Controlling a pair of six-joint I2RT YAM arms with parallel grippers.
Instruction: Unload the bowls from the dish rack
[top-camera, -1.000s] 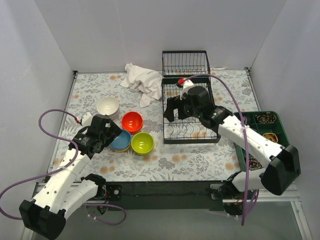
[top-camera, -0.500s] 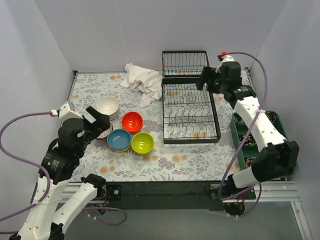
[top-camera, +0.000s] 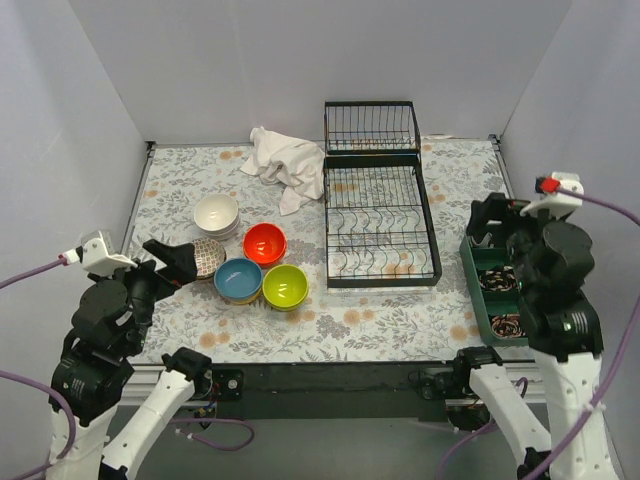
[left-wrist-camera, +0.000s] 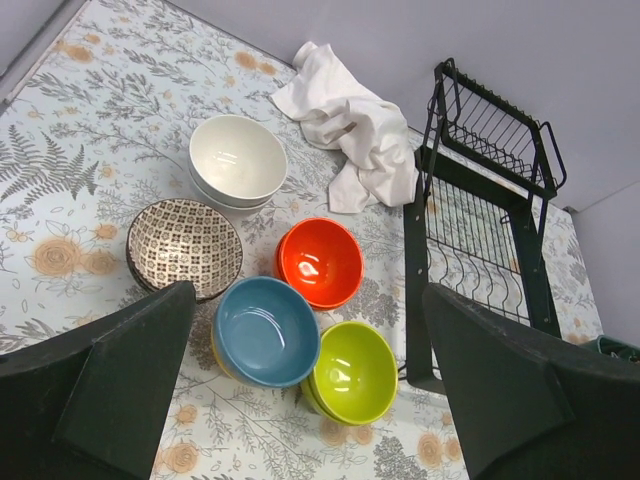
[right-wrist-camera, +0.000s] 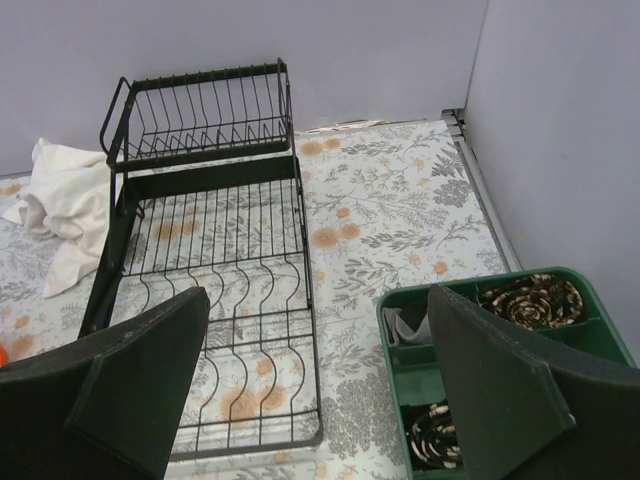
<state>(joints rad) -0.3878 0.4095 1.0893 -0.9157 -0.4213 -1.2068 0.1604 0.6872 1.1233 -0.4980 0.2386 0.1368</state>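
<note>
The black wire dish rack stands mid-table with no bowls in it; it also shows in the left wrist view and the right wrist view. Several bowls sit on the table left of it: white, patterned, red, blue and green. My left gripper is open and empty, raised above the table's left front with the bowls below it. My right gripper is open and empty, raised right of the rack.
A crumpled white cloth lies at the back, left of the rack. A green compartment tray with beaded items sits at the right edge, below my right gripper. Grey walls enclose the table on three sides.
Both arms have pulled up. The right gripper moved from over the rack to the right, above the green tray. The left gripper rose away from the bowls.
</note>
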